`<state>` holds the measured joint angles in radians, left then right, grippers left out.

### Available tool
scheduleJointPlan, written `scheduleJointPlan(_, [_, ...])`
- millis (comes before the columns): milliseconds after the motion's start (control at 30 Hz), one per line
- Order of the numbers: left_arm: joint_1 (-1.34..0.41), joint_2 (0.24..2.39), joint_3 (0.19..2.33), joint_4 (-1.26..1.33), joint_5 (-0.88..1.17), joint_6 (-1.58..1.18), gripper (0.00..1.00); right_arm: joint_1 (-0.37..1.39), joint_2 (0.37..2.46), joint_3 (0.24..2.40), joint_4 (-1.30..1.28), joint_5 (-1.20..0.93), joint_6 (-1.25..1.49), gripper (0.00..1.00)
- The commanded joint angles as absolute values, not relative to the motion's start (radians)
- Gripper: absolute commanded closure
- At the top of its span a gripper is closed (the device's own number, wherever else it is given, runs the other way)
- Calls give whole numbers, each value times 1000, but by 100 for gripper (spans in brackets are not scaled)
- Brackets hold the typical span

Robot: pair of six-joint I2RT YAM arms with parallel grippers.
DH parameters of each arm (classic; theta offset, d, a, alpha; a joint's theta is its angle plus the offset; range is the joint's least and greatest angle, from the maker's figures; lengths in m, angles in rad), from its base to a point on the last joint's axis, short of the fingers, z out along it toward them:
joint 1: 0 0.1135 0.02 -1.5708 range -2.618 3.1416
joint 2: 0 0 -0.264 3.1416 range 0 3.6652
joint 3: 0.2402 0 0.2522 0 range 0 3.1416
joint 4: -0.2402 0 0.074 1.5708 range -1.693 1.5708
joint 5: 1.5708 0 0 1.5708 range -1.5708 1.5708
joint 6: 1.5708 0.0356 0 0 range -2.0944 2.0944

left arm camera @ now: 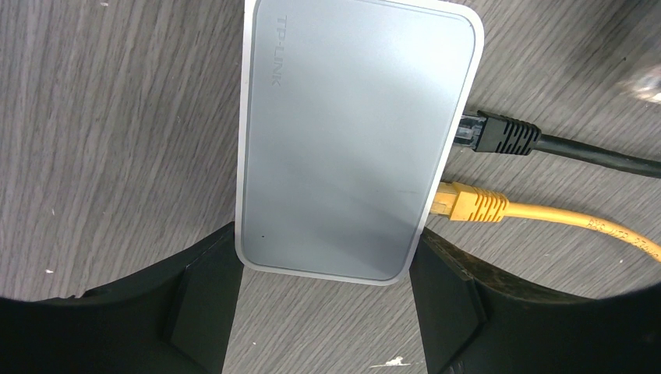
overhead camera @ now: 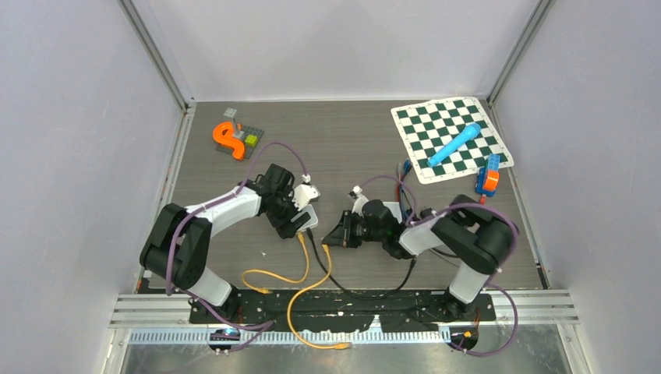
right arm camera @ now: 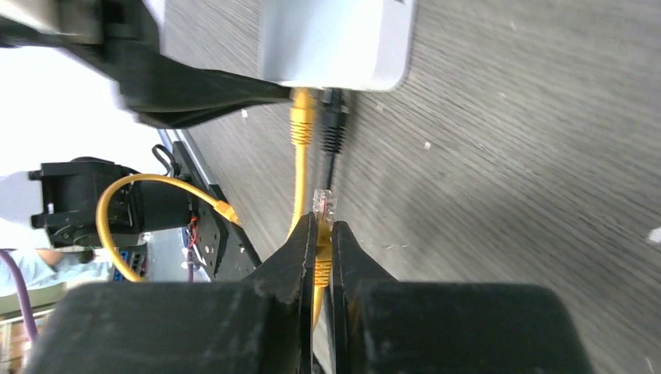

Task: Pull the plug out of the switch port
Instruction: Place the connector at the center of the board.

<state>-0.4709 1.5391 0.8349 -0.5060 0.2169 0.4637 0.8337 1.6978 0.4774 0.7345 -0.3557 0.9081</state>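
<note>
The left gripper (left arm camera: 326,257) squeezes the smooth gray switch box (left arm camera: 351,140) on the streaky table (left arm camera: 117,156). The right gripper (right arm camera: 324,226) pinches a yellow plug (right arm camera: 323,204) with a clear tip, near the box, not touching.

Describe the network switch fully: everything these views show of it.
The switch is a flat, silver-grey, plastic-looking box with rounded corners and a faint TP-LINK mark. It lies flat on the wood-grain table, clamped at one short end by the left gripper. A black plug and a yellow plug sit in ports along one side.
</note>
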Motion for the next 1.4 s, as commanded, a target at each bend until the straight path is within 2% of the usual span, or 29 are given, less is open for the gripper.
scheduleJointPlan(0, [-466,1482,826,-474,219,456,34,836,1458,527,476,-236,689,95])
scheduleJointPlan(233, [-466,1461,820,-466,219,451,33,810,1009,556,112,26,455,95])
scheduleJointPlan(400, [-466,1454,817,-466,216,453,32,720,794,605,27,-28,393,95])
scheduleJointPlan(600, [-466,1459,814,-465,211,450,32,694,760,698,-39,-114,363,95])
scheduleJointPlan(733, [-466,1459,811,-465,207,446,32,680,822,742,-56,-87,352,95])
scheduleJointPlan(833, [-466,1455,809,-468,205,445,32,655,885,777,-66,-147,365,95])
scheduleJointPlan(933, [-466,1449,804,-470,198,445,31,644,840,768,63,-204,426,95])
scheduleJointPlan(1233, [-466,1444,805,-462,188,446,31,633,787,873,6,-270,436,95])
scheduleJointPlan(1367, [-466,1439,804,-462,186,444,30,630,787,874,-45,-195,433,95])
